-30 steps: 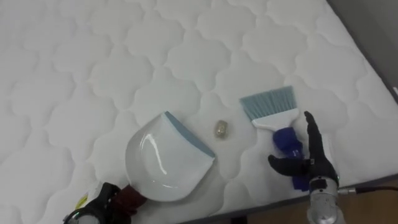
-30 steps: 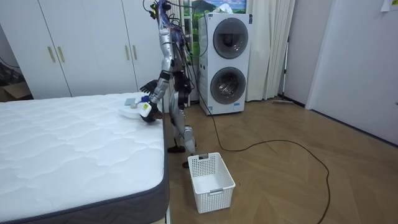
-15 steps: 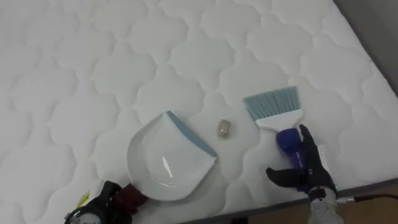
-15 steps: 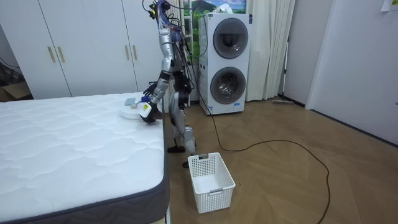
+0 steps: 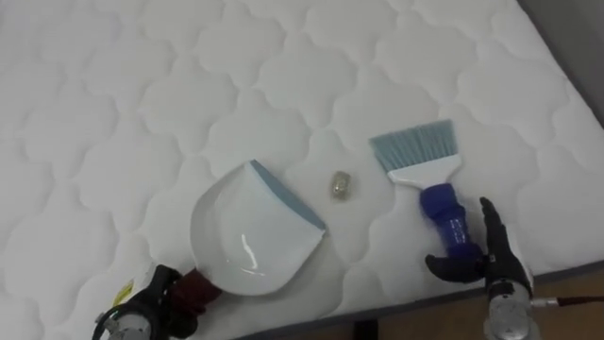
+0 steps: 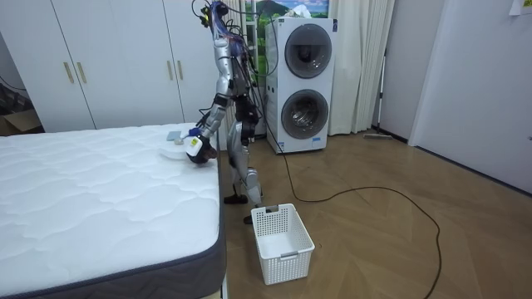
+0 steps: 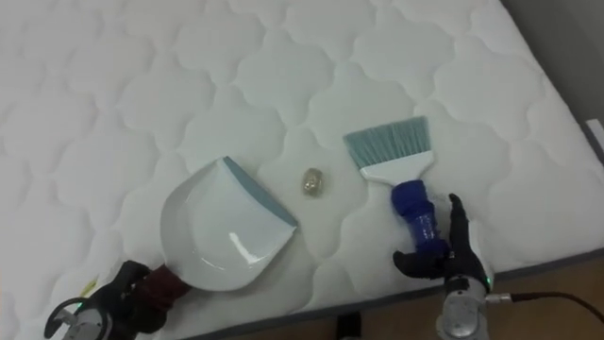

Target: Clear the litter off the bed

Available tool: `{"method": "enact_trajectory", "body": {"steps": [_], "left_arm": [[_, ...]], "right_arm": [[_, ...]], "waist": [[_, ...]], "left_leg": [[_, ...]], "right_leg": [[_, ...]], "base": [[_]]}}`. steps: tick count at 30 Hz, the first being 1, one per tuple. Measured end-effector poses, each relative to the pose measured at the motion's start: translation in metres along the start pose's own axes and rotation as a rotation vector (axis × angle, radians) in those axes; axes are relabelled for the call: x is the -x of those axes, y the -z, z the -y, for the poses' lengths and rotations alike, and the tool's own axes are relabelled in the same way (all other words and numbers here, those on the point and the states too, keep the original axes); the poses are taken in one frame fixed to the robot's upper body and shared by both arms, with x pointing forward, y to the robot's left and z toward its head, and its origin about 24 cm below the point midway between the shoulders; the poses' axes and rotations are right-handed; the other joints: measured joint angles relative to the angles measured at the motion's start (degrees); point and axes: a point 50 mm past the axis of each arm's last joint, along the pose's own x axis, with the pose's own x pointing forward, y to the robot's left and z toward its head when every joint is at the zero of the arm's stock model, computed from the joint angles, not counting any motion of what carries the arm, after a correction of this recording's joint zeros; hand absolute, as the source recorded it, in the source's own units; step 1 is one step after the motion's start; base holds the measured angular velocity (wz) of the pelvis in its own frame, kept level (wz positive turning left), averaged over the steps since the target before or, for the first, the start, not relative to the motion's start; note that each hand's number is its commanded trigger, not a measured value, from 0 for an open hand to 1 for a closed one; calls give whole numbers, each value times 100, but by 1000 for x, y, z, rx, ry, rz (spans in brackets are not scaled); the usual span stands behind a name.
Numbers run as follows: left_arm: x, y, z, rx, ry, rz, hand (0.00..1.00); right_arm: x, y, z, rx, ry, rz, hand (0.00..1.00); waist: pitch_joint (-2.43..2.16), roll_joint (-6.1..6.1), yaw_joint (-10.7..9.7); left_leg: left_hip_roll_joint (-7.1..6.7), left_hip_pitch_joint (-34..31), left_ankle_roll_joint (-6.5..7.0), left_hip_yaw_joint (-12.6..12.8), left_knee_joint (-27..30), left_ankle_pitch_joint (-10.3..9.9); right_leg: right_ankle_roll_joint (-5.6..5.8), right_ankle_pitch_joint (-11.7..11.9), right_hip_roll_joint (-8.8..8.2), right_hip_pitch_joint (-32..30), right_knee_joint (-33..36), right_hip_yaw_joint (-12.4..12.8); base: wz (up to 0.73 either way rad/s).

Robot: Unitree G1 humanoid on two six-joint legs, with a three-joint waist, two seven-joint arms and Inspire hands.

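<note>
On mattress: I see dustpan, scrap, brush
Left hand: clasping dustpan handle
Right hand: spread beside brush

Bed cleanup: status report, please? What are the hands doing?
Left hand shut on dustpan handle. Right hand open beside brush handle, not gripping. Scrap lies between dustpan and brush. Nothing in the way.

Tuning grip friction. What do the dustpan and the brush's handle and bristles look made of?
Dustpan: hard white plastic, glossy, going by the sharp highlight; its grey-blue lip may be rubber. Brush: handle blue, ribbed, probably plastic; bristles pale blue, fine and straight, likely synthetic fibre.
</note>
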Motion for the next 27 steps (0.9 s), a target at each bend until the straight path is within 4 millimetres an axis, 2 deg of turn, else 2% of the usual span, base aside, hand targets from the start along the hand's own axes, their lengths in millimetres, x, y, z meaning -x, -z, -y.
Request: {"method": "enact_trajectory", "body": {"steps": [4, 10, 23, 27], "left_arm": [[-1, 0, -1, 4, -4, -6, 100], [-5, -6, -7, -2, -4, -1, 100], [-7, -10, -10, -5, 3, 10, 100], [-8, -12, -9, -21, 21, 8, 100]], "right_arm": [[-4, 1, 5, -5, 26, -28, 0], [-4, 8, 6, 23, 25, -83, 0], [-10, 3, 4, 73, 21, -87, 0], [-11, 5, 5, 112, 12, -106, 0]], "waist": [[6, -22, 6], [59, -119, 31], [54, -136, 81], [55, -119, 187]], "left_leg": [[-15, -52, 2, -1, 28, 4], [-47, -118, 22, -17, 27, 20], [-40, -237, 30, -71, 36, 24], [-23, -238, 30, -69, 50, 24]], "right_leg": [[-6, 1, -19, -59, 28, 33], [45, 17, -40, -74, -15, 67], [24, 52, -75, -136, -26, -76], [4, 54, -76, -135, -26, -123]], "base": [[0], [1], [3], [0]]}}
